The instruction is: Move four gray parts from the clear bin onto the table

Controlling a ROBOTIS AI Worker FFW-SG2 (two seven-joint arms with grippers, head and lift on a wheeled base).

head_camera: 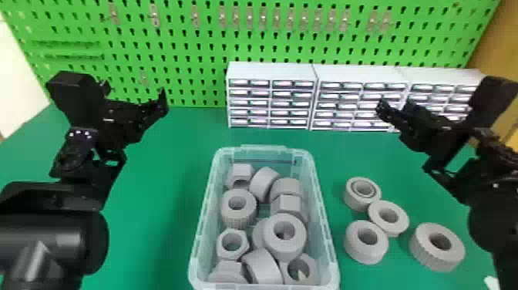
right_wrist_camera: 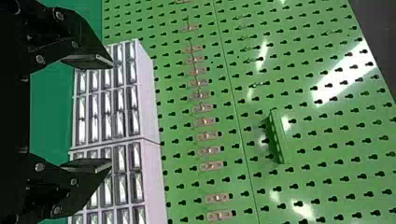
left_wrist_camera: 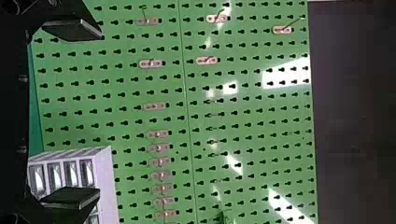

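Gray parts (head_camera: 286, 251) crowd the clear bin (head_camera: 329, 235), nuts and thick rings at mixed tilts. To the bin's right, four more lie flat on the green table (head_camera: 154, 239): a broad ribbed ring (head_camera: 428, 254) farthest right, a smooth ring (head_camera: 366, 254) nearer the bin, another ring (head_camera: 399, 221) behind and between them, then a double-rimmed one (head_camera: 352, 199) farthest back. The left hand (head_camera: 134, 94) is raised beyond the bin's left side, spread wide and empty; the right hand (head_camera: 395, 107), also wide and empty, is up on the other side. Behind stand white drawer cabinets (head_camera: 273, 71), backed by a green pegboard (head_camera: 185, 77).
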